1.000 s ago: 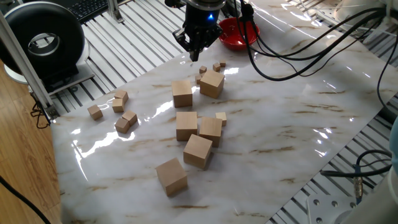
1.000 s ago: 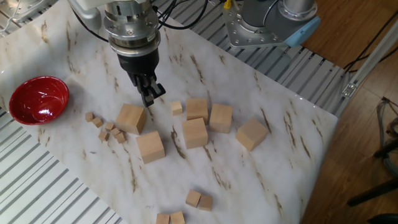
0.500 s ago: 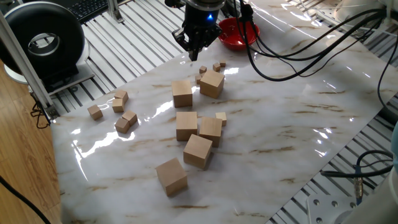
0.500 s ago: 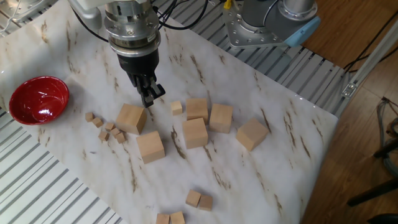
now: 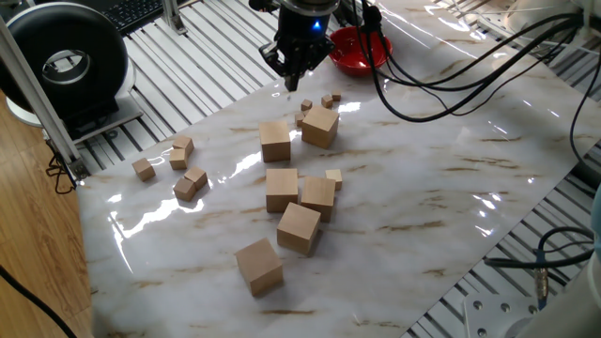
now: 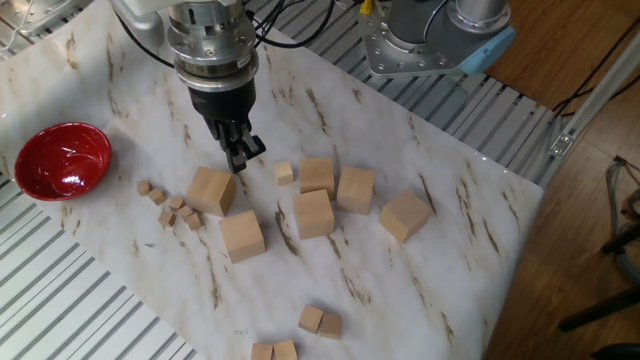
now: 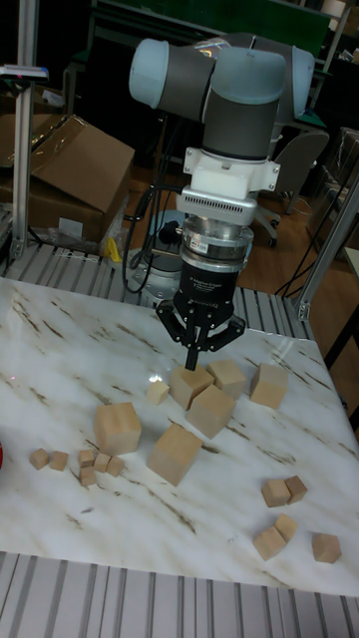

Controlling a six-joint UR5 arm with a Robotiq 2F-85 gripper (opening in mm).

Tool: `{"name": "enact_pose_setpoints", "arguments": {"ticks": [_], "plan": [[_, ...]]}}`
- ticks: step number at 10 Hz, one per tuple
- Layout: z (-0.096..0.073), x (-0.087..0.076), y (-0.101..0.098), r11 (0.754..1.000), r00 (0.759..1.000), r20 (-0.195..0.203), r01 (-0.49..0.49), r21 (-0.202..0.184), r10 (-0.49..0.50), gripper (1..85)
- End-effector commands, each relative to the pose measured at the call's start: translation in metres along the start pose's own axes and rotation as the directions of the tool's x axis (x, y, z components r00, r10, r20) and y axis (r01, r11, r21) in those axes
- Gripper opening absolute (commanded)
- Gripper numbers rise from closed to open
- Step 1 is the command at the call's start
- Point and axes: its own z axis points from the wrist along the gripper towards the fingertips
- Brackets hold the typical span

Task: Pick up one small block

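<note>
Several small blocks [image 6: 168, 214] lie clustered left of a large cube [image 6: 211, 191], between it and the red bowl; they also show in the tall fixed view as small blocks [image 7: 88, 461] and in one fixed view as small blocks [image 5: 327, 100]. One more small block [image 6: 285, 173] sits alone near the middle cubes. My gripper [image 6: 240, 160] hangs high above the table beside the large cube's far edge. Its fingers are pressed together and I see nothing between them. It shows too as gripper [image 5: 292, 83] and gripper [image 7: 191, 361].
Several large cubes [image 6: 313, 213] stand mid-table. Mid-sized cubes [image 6: 319, 321] lie near the front edge. A red bowl [image 6: 60, 160] sits at the left. Cables [image 5: 441, 75] trail over the marble top. Ribbed metal rails [image 6: 90, 300] border the table.
The gripper has not moved while staying shut. No block has moved.
</note>
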Motion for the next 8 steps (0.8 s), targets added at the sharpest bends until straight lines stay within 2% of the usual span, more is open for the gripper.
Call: {"name": "enact_pose_setpoints", "arguments": {"ticks": [1,2,3,5,6,7,8], "plan": [[-0.002,0.0,-0.006,0.999,1.0,-0.001,0.031,0.021,-0.031,1.0],[-0.002,-0.002,-0.014,0.995,0.996,0.002,0.087,0.054,-0.087,1.0],[-0.002,-0.005,-0.017,0.987,0.989,0.007,0.148,0.069,-0.149,1.0],[-0.002,-0.001,0.001,0.984,0.984,0.002,0.178,-0.006,-0.178,1.0],[-0.002,-0.014,0.002,0.981,0.979,0.055,0.194,0.002,-0.194,1.0],[-0.002,-0.015,-0.016,0.975,0.976,0.041,0.209,0.071,-0.213,1.0],[-0.004,-0.023,-0.027,0.964,0.968,0.06,0.234,0.123,-0.243,1.0]]}}
